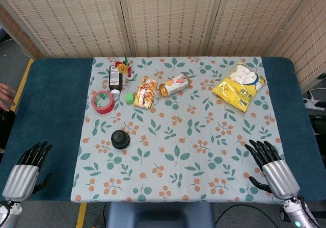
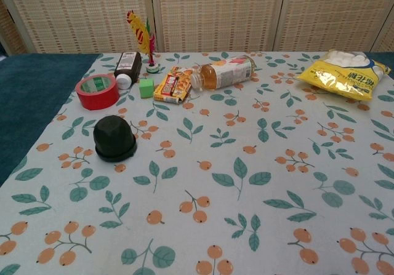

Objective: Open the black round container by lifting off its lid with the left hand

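The black round container (image 1: 120, 138) (image 2: 113, 138) stands on the floral tablecloth left of centre, its domed lid seated on top. My left hand (image 1: 28, 169) hovers near the table's front left corner above the blue surface, fingers apart and holding nothing, well to the left of the container. My right hand (image 1: 270, 168) hovers above the front right edge of the cloth, fingers spread and empty. The chest view shows neither hand.
Behind the container lie a red tape roll (image 1: 103, 102) (image 2: 96, 91), a dark bottle (image 1: 115, 78), a green cube (image 1: 129, 98), a snack packet (image 1: 145, 92), a tipped drink bottle (image 1: 174, 84) and a yellow marshmallow bag (image 1: 240, 84). A folding screen stands behind the table.
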Controlling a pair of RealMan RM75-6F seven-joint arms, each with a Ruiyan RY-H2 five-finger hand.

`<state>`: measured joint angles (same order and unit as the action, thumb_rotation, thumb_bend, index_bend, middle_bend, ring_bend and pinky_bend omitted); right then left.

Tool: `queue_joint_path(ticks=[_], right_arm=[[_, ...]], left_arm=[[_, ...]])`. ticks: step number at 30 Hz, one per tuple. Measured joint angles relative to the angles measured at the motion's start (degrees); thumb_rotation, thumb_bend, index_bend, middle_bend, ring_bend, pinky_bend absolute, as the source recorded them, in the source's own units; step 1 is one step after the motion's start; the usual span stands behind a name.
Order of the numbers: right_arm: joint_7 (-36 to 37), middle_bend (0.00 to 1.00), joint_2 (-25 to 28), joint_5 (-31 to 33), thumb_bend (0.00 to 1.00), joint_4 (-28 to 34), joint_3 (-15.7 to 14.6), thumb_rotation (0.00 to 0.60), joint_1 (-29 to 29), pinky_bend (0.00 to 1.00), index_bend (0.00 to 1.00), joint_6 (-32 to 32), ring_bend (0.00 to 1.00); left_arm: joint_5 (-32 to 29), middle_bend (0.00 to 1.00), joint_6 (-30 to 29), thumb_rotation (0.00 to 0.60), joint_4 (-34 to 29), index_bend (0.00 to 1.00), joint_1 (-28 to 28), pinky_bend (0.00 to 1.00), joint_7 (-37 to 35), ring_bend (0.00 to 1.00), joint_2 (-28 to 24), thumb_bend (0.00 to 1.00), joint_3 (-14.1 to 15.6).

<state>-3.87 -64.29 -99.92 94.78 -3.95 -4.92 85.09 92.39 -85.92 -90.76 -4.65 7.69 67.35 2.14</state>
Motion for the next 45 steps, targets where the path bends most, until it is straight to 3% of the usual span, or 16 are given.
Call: queue_joint_path(ticks=[6,10,15,18,26,31,37,45], right_arm=[[0.9,0.0,0.5,0.6,0.12,-0.4,0.1,0.6,0.0,0.0,0.0,0.0,0.0],[1.2,0.0,0.6,0.4,0.12,-0.6,-0.1,0.6,-0.2,0.0,0.0,-0.7,0.0],[0.6,0.0,0.3,0.8,0.12,-0.5,-0.1,0.6,-0.8,0.0,0.0,-2.0,0.0],[0.1,0.0,0.1,1.1,0.12,-0.4,0.0,0.6,-0.8,0.0,0.0,-2.2,0.0],[-1.6,0.0,-0.8,1.4,0.12,-0.7,0.1,0.6,-1.0,0.0,0.0,-2.9,0.0],[-2.3,0.0,-1.3,2.2,0.12,-0.8,0.5,0.6,-1.1,0.0,0.0,-3.1,0.0],[-2.2,0.0,-1.6,1.6,0.12,-1.1,0.6,0.6,-0.7,0.0,0.0,-1.6,0.0],[-2.4,0.0,-1.7,1.9,0.12,-0.9,0.3,0.6,-0.8,0.0,0.0,-2.5,0.0]], left_arm=[[1.4,0.0,0.5,0.6,-0.6,0.0,-1.0,0.18,-0.3,0.0,0.5,0.36,-0.2],[3.0,0.0,4.0,0.6,-3.9,0.0,-3.7,0.21,-0.2,0.0,-0.3,0.36,-0.1],[2.6,0.0,14.2,0.6,-10.6,0.0,-10.4,0.19,-0.1,0.0,-3.4,0.35,-1.5],[0.4,0.0,21.8,0.6,-14.6,0.0,-15.9,0.18,0.2,0.0,-5.4,0.35,-3.8],[-14.7,0.0,37.7,0.6,-17.7,0.0,-29.2,0.14,3.8,0.0,-7.1,0.34,-10.7],[-26.2,0.0,44.7,0.6,-16.5,0.0,-36.4,0.07,6.6,0.0,-6.6,0.34,-13.1],[-38.3,0.0,49.5,0.6,-12.6,0.0,-44.3,0.07,12.8,0.0,-4.4,0.34,-12.8],[-53.0,0.0,57.2,0.6,-9.2,0.0,-55.4,0.08,14.5,0.0,-2.9,0.32,-9.1]])
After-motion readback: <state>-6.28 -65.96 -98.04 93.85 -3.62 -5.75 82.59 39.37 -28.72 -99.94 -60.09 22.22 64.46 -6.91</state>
